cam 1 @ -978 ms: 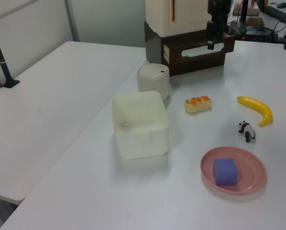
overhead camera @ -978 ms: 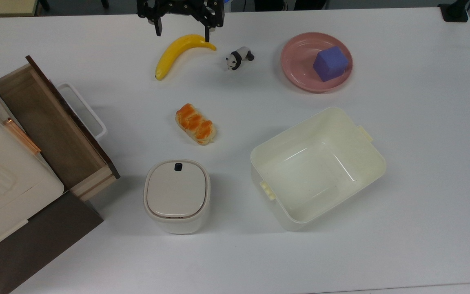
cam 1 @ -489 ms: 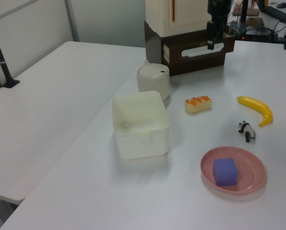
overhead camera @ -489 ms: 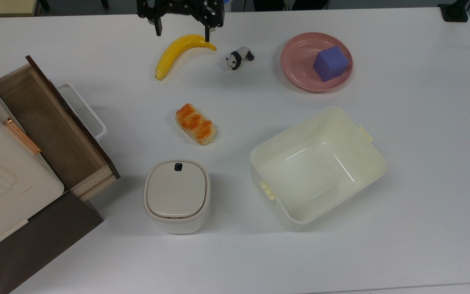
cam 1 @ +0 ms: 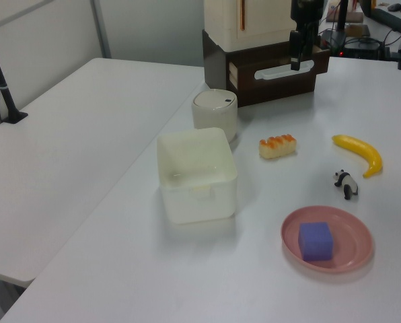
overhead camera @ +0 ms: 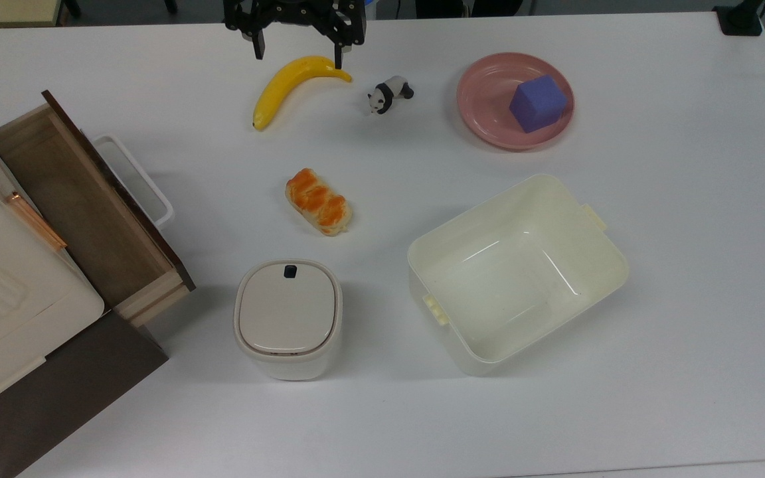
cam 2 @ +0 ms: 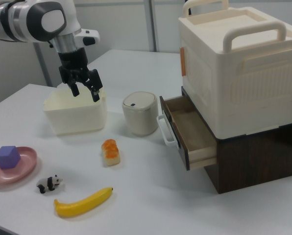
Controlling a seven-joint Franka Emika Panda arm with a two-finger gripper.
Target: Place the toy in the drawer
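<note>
Top view looks straight down on the table (overhead camera: 688, 265). Left and right views look in obliquely from adjacent sides. All share the tabletop.

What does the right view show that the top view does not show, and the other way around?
The right view shows the cream box with handles standing on the dark cabinet, seen from the side, and the arm above the open gripper, which hangs high over the table.

The top view looks straight down into the drawer and the cream bin, so their bare bottoms show.

Both show the toy standing between the banana and the pink plate with the purple cube, the bread loaf and the lidded container.
</note>
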